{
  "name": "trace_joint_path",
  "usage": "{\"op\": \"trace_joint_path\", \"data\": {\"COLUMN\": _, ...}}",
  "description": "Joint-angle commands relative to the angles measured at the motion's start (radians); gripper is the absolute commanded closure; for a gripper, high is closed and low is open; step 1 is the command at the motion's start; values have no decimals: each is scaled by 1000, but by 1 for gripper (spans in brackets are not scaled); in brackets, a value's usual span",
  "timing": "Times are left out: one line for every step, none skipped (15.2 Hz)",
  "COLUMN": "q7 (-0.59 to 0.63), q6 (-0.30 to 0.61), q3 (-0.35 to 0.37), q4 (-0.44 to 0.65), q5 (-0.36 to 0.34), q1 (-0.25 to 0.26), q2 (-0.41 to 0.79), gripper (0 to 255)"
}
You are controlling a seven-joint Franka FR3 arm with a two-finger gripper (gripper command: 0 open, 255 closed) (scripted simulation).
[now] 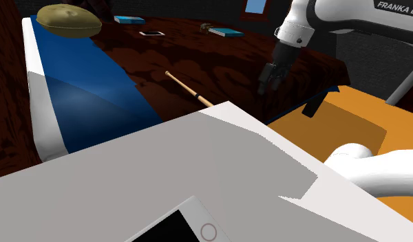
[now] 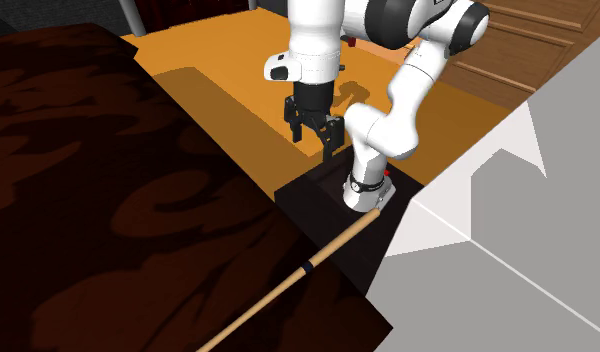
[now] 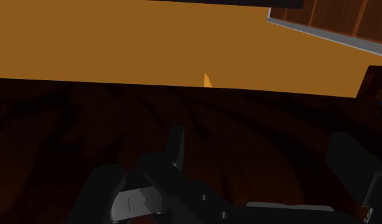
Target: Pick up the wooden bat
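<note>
Nothing lifted yet. Wooden bat (image 2: 278,289) lies flat near the dark patterned surface's (image 2: 108,200) stand-side corner. Gripper (image 2: 315,142) hovers apart, fingers spread, empty. We judge approach, grasp and lift remain.

My arm (image 2: 316,30) arches up and over, its last white link pointing straight down. My hand (image 2: 313,142) hangs beneath it, tips aimed downward, the two black fingers (image 2: 333,138) standing apart, holding nothing.
</note>
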Motion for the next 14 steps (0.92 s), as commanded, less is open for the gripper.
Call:
{"op": "trace_joint_path", "data": {"q7": 0, "q6": 0, "q3": 0, "q4": 0, "q5": 0, "q1": 0, "q2": 0, "gripper": 0}}
{"op": "trace_joint_path", "data": {"q7": 20, "q6": 11, "q3": 19, "q4": 21, "q5": 5, "q1": 3, "q2": 34, "gripper": 0}}
{"op": "trace_joint_path", "data": {"q7": 40, "q6": 21, "q3": 39, "q4": 43, "q5": 9, "q1": 5, "q2": 68, "gripper": 0}}
{"op": "trace_joint_path", "data": {"q7": 60, "q6": 30, "q3": 57, "q4": 66, "q5": 12, "q1": 7, "q2": 103, "gripper": 0}}
{"op": "trace_joint_path", "data": {"q7": 80, "q6": 38, "q3": 76, "q4": 91, "q5": 14, "q1": 8, "q2": 138, "gripper": 0}}
{"op": "trace_joint_path", "data": {"q7": 100, "q6": 46, "q3": 95, "q4": 117, "q5": 15, "q1": 9, "q2": 174, "gripper": 0}}
{"op": "trace_joint_path", "data": {"q7": 120, "q6": 53, "q3": 113, "q4": 144, "q5": 14, "q1": 9, "q2": 210, "gripper": 0}}
{"op": "trace_joint_path", "data": {"q7": 141, "q6": 58, "q3": 131, "q4": 172, "q5": 12, "q1": 10, "q2": 248, "gripper": 0}}
{"op": "trace_joint_path", "data": {"q7": 162, "q6": 63, "q3": 149, "q4": 202, "q5": 9, "q1": 10, "q2": 285, "gripper": 0}}
{"op": "trace_joint_path", "data": {"q7": 184, "q6": 67, "q3": 166, "q4": 233, "q5": 4, "q1": 11, "q2": 324, "gripper": 0}}
{"op": "trace_joint_path", "data": {"q7": 205, "q6": 69, "q3": 183, "q4": 266, "q5": -2, "q1": 11, "q2": 363, "gripper": 0}}
{"op": "trace_joint_path", "data": {"q7": 228, "q6": 71, "q3": 200, "q4": 300, "q5": -10, "q1": 11, "q2": 402, "gripper": 0}}
{"op": "trace_joint_path", "data": {"q7": 250, "q6": 71, "q3": 217, "q4": 336, "q5": -19, "q1": 12, "q2": 443, "gripper": 0}}
{"op": "trace_joint_path", "data": {"q7": 273, "q6": 70, "q3": 233, "q4": 373, "q5": -29, "q1": 13, "q2": 484, "gripper": 0}}
